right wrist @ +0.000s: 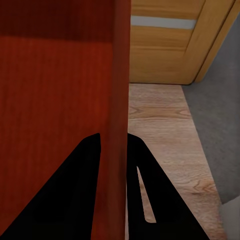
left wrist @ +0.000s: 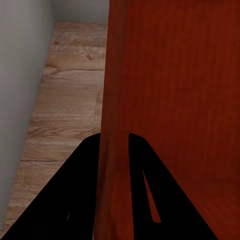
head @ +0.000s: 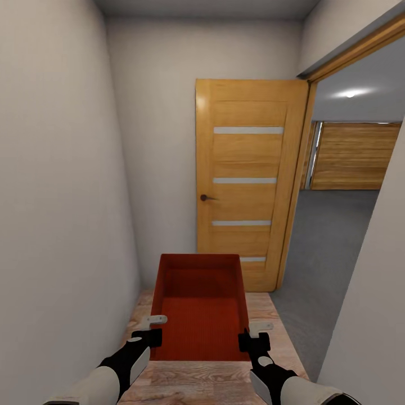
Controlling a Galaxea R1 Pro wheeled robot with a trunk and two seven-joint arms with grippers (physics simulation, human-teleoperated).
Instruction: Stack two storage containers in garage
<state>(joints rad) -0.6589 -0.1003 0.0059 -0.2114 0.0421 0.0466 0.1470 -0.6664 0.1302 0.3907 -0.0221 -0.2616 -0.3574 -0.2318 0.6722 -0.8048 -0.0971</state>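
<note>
Head view: 1 red-orange storage container was carried between both arms in a narrow white-walled corridor, low in the picture at about 6 o'clock from the frame's centre. The left gripper clamped the container's left wall near its near corner; the right gripper clamped the right wall likewise. An open wooden door with 4 pale horizontal strips and a dark handle stood ahead at 12 o'clock. Through the doorway at 2 o'clock lay a grey floor and, beyond it, a wide wood-plank door; a ceiling light glowed above.

Left wrist view: the left gripper had its 2 dark fingers closed narrowly on the container wall, 1 finger on each face. This view showed the light wood-plank floor under the container and the white wall beside it, both also visible from the head camera.

Right wrist view: the right gripper pinched the opposite wall in the same narrow grip. It showed the foot of the wooden door and the seam where plank floor met grey floor.

Hidden or cut off: the container's underside could not be seen, and its near rim was partly masked by the grippers.
</note>
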